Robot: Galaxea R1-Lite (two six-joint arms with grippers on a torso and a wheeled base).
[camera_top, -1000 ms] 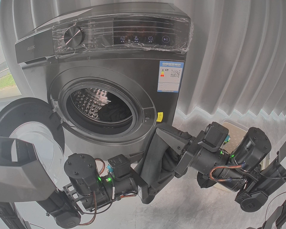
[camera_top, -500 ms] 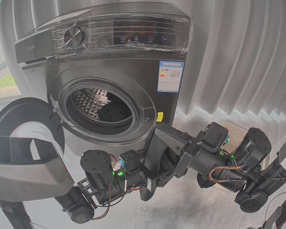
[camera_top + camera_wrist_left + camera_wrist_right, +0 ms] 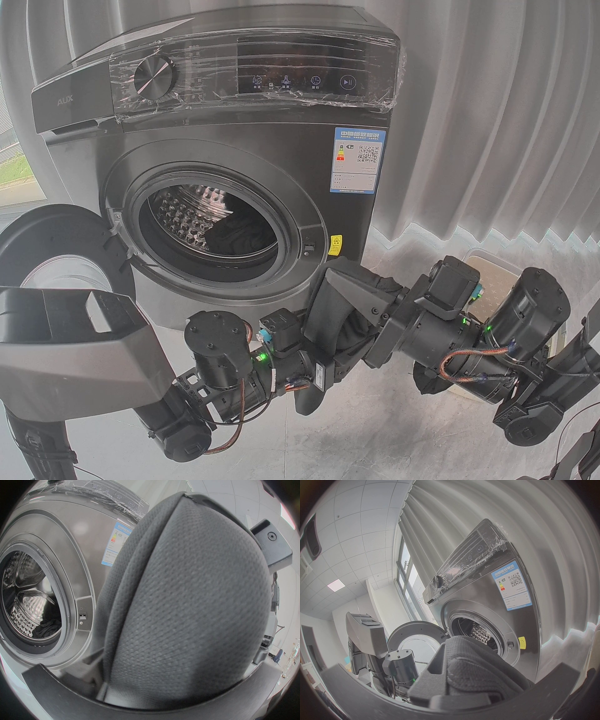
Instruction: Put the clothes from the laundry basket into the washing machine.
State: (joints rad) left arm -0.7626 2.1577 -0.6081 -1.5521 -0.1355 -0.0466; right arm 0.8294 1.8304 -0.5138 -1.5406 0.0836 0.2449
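**Transfer of one garment, mid-carry.** A dark grey garment (image 3: 320, 315) hangs in the air just below and to the right of the door opening (image 3: 209, 228) of the washing machine (image 3: 250, 144), still outside the drum. The right gripper (image 3: 342, 325) is clamped on it, with a thin fold of cloth between its jaws.

**Change.** Over the last second the left arm (image 3: 219, 350) has swung rightward beneath the opening. This brings the left gripper (image 3: 315, 381) close up under the hanging cloth. It is still wide open and just starting to close. The right arm (image 3: 475, 337) and the garment have kept their place. The approach probably serves to gather the loose tail so that it clears the lower rim of the opening. The lift and insertion are judged to lie ahead.

**Views compared.** The head view gives the layout: the door (image 3: 59, 250) swung wide to the left of the opening, and the laundry basket (image 3: 494, 281) on the floor well to its right, behind the right arm. The left wrist view adds the garment's knit weave, folded close before the camera, and looks into the opening, where dark clothing (image 3: 47, 627) already lies low in the drum. The right wrist view looks over the held bundle towards the opening and places the left arm below the open door.
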